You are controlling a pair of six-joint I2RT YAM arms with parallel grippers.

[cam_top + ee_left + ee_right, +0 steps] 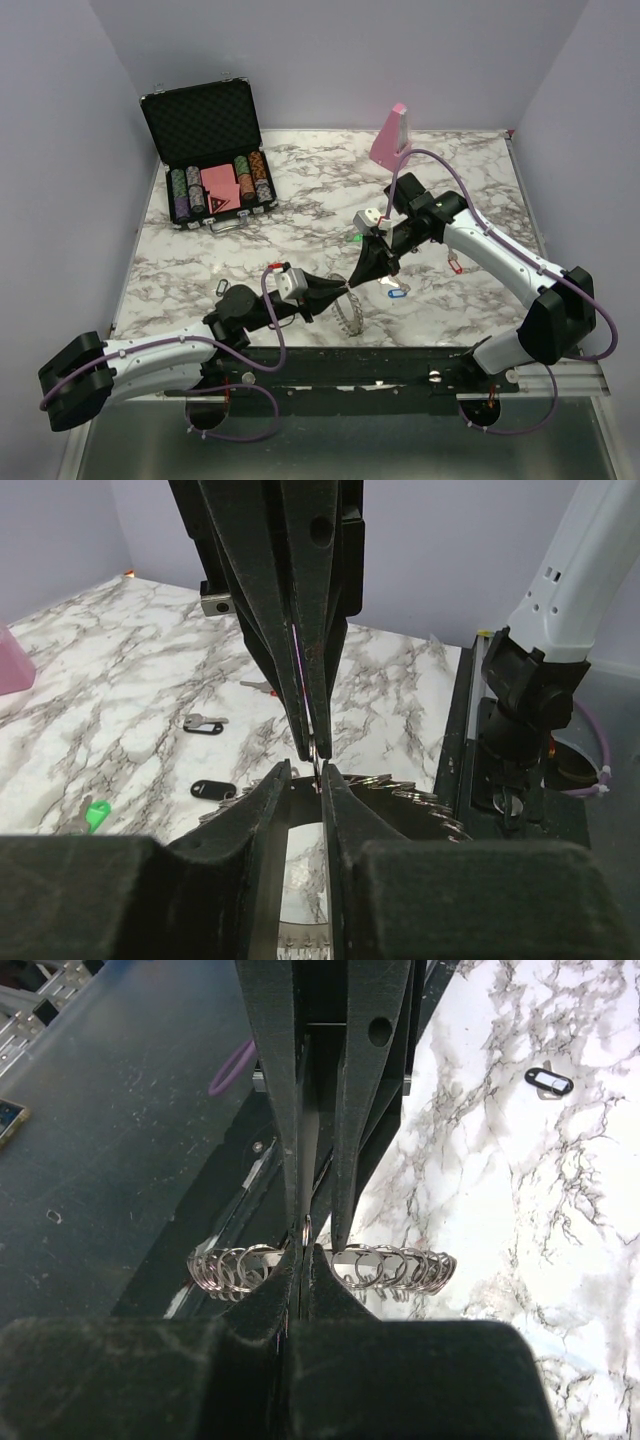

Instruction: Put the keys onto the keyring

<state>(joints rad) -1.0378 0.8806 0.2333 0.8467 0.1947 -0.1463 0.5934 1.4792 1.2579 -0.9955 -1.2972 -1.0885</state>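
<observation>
Open black case [200,115] — chip stacks [182,193] either side; pink packs [220,185] between.

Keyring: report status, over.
Left claw closing on keyring. Right claw shut, tips at its rim. Blue key loose on table. No obstruction seen.

Before me lay a table [300,210] with a white top veined in grey, like marble. Plain, pale lilac walls closed it in on three sides: a back wall [330,50], a left wall [50,150] and a right wall [590,120]. Along the table's near edge ran a black strip [350,360], and below that a dull grey, scuffed surface [350,450]. The light was soft and even.
</observation>
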